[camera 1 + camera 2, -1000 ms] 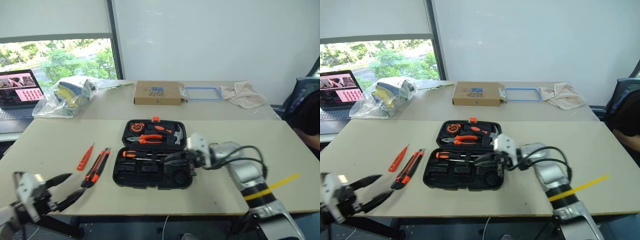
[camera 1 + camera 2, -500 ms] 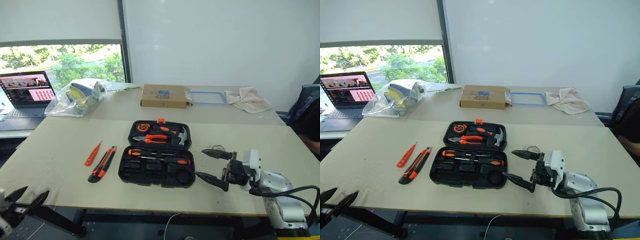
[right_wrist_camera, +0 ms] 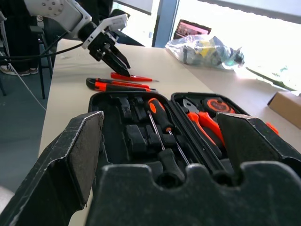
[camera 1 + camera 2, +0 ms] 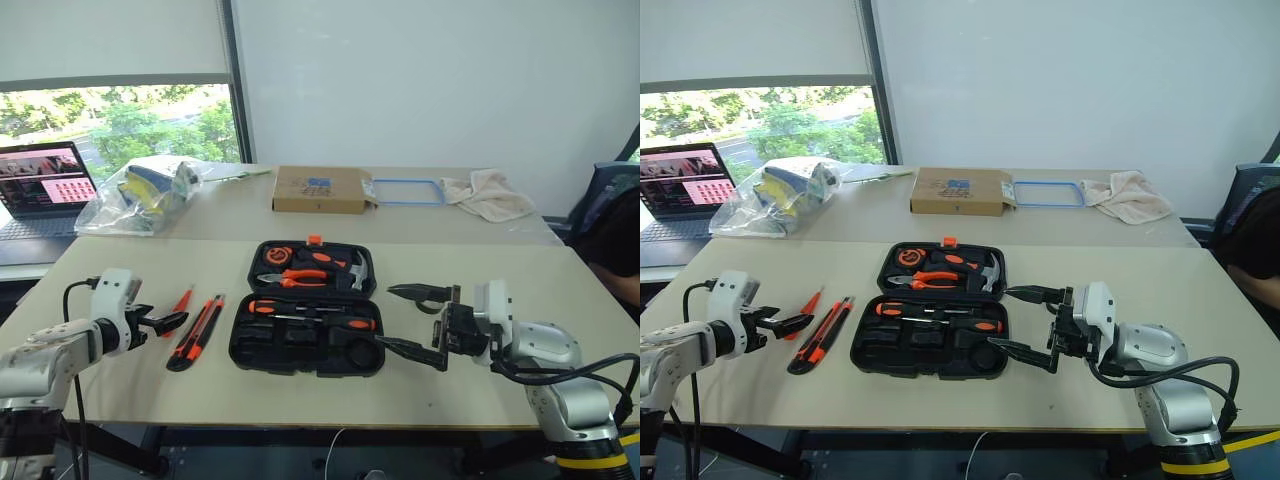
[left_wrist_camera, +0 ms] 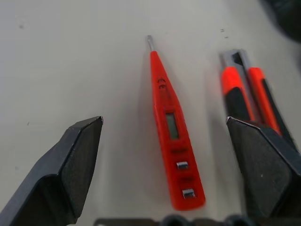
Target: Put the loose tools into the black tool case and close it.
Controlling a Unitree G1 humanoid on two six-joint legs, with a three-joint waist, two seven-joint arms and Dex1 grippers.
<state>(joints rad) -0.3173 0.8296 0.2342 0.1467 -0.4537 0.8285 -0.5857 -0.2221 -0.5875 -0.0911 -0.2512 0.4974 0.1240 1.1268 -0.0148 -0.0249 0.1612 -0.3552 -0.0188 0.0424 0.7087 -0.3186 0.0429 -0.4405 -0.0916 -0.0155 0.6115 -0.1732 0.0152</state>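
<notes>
Left gripper (image 5: 164,141) is wide open and empty. The tester screwdriver (image 5: 173,134) lies flat on the table (image 4: 110,280) between its fingertips, long axis along the reach, tip pointing away. The utility knife (image 5: 244,94) lies parallel just beside it, under one finger. Right gripper (image 4: 415,322) is also wide open and empty, beside the open black tool case (image 4: 305,345), so the left arm is nearer.

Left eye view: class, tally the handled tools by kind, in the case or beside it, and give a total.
Orange-and-black screwdrivers: 2
Tester screwdriver: 1
Utility knife: 1
Pliers: 1
Hammer: 1
Total: 6
</notes>
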